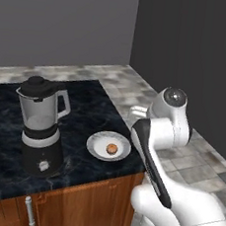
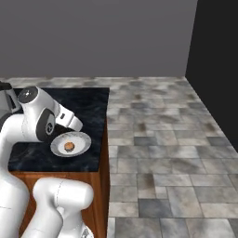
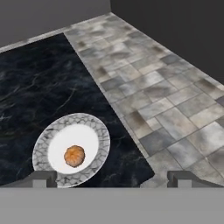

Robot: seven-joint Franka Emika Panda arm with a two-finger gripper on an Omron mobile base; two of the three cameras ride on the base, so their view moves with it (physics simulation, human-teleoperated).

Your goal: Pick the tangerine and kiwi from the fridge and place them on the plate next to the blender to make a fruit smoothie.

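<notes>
An orange tangerine (image 1: 112, 148) (image 2: 69, 146) (image 3: 74, 156) lies in the middle of the small round plate (image 1: 95, 145) (image 2: 58, 146) (image 3: 43, 144). The plate sits on the black marble counter just right of the blender (image 1: 40, 124), near the counter's front right corner. My gripper (image 3: 113, 179) hovers above and to the right of the plate, open, with nothing between its fingertips (image 3: 43, 178). The kiwi and the fridge are out of view.
The counter (image 1: 86, 107) (image 3: 39, 87) ends close to the plate on its right and front sides, above wooden cabinet doors (image 1: 85, 201). Grey tiled floor (image 2: 158, 139) spreads to the right. A dark wall (image 2: 216, 69) stands at the far right.
</notes>
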